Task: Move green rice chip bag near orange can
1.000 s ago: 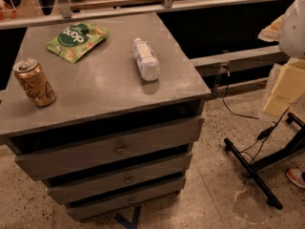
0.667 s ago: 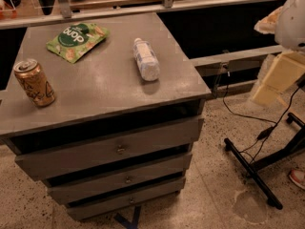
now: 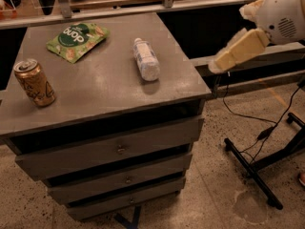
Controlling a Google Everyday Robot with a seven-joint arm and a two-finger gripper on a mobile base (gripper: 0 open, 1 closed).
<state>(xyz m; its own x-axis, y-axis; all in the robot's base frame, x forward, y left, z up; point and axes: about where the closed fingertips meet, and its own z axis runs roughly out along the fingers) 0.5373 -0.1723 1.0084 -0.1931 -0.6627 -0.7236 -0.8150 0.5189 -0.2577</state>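
The green rice chip bag [image 3: 77, 41] lies flat at the back left of the grey cabinet top [image 3: 100, 87]. The orange can [image 3: 34, 83] stands upright near the front left edge, well apart from the bag. My gripper [image 3: 220, 63] is at the end of a cream arm segment coming in from the upper right. It hangs in the air just off the cabinet's right edge, above the floor and far from both bag and can. It holds nothing that I can see.
A clear plastic bottle with a white label [image 3: 146, 59] lies on its side in the middle right of the top. The cabinet has three drawers [image 3: 119, 149] in front. A black stand leg [image 3: 252, 173] and cables lie on the floor at right.
The arm has swung leftward and its cream end has come closer to the cabinet's right edge. Bag, can and bottle have not moved.
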